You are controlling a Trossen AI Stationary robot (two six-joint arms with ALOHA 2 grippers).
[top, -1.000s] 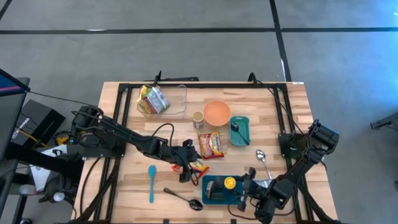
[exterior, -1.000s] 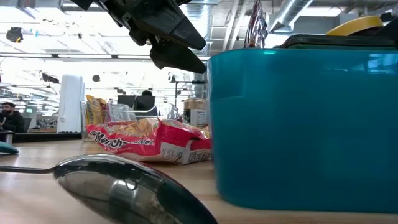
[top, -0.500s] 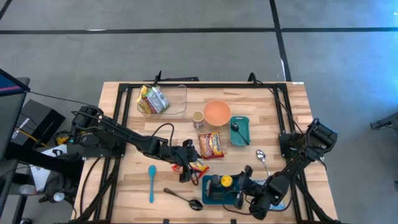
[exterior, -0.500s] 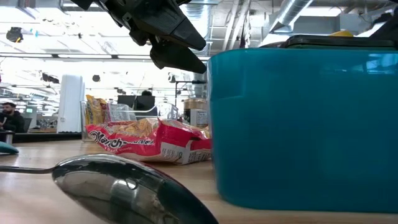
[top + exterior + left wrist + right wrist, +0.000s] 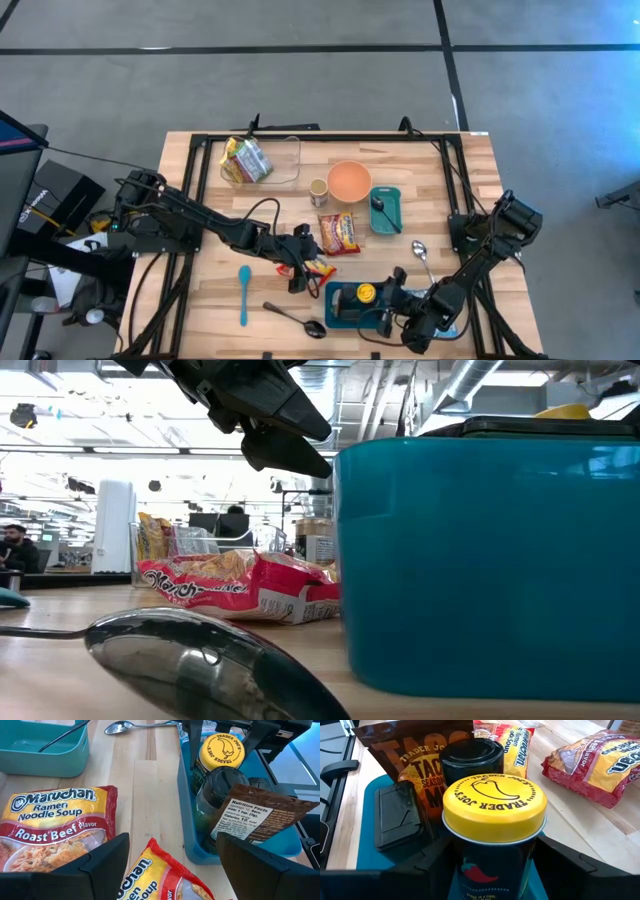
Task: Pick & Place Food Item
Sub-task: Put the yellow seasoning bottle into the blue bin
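Nearest the table's front edge: a rectangular teal plastic tray (image 5: pixel 336 316), taken here as the landmark. Inside it, a dark jar with a round yellow lid (image 5: pixel 494 808) printed with a chilli pepper, standing upright at the tray's right end. Right gripper (image 5: pixel 388 303) reaching in from the tray's right, its 2 dark fingers spread on either side of that jar (whether they press the jar's sides cannot be told from the wrist view). Just left of the yellow-lidded jar, also in the tray, a second jar with a black lid (image 5: pixel 471 754), then a brown taco seasoning packet (image 5: pixel 415 750) leaning upright, with a container with a black rectangular lid standing in the tray.

Left of the tray, a metal spoon (image 5: pixel 297 319) on the wood, and further left a blue plastic spoon (image 5: pixel 243 293).

Just beyond the tray's left corner, the left gripper (image 5: pixel 297 272), fingers parted and holding nothing, poised over a red-and-yellow ramen noodle packet (image 5: pixel 160 881). Beyond that, a second ramen packet labelled roast beef flavor (image 5: pixel 338 233).

Further from the tray, a smaller teal tray holding a black spoon (image 5: pixel 385 210), a loose metal spoon (image 5: pixel 421 253) to its right, a small cup (image 5: pixel 318 191), an orange bowl (image 5: pixel 349 181), and a clear container (image 5: pixel 284 158) with a snack bag (image 5: pixel 245 160).
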